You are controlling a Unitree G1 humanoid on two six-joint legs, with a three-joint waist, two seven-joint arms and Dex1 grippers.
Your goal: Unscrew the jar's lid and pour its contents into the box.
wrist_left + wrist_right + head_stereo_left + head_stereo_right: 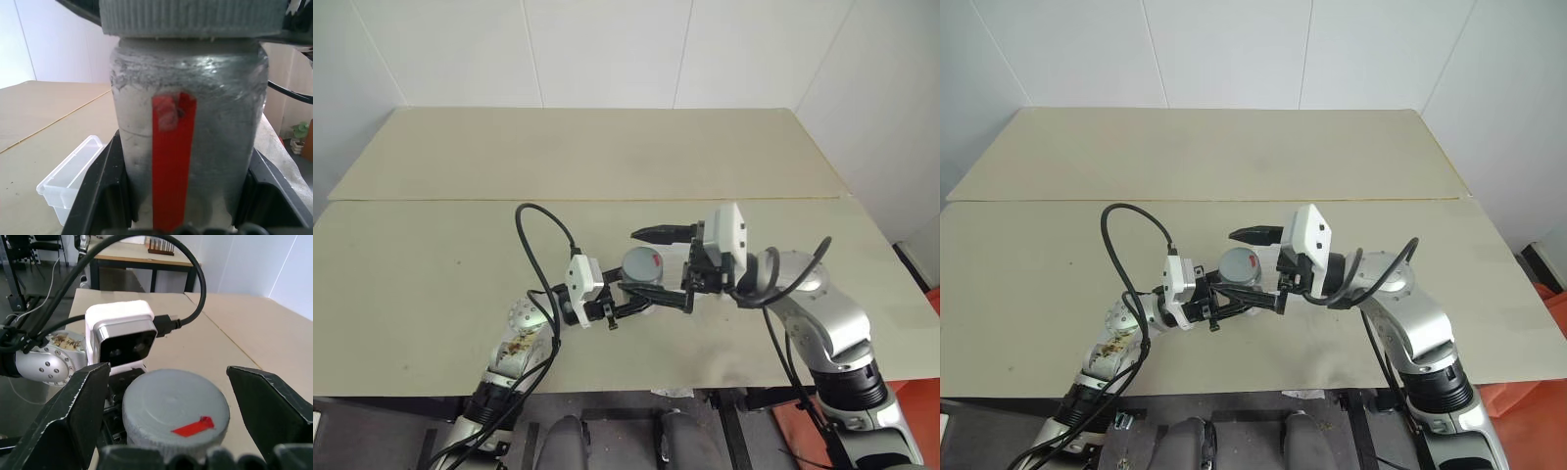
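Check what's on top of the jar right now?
The lid sits on the jar, red mark up, between the right tool's open fingers. The jar's contents are hidden.

Bright, even light all over, coming from above. Wide flat beige table [460, 284] looks pale, with only soft, faint shadows under arms. Head views sharp in middle; table edges bend a little near corners (wide lens). Small silvery-grey round jar with red stripe [188, 147] very close in left wrist view, white shiny glare spots on its top part. See-through whitish plastic box [73, 183] behind it slightly soft. Round grey ridged lid with red mark [175, 412] clear, far room blurry.
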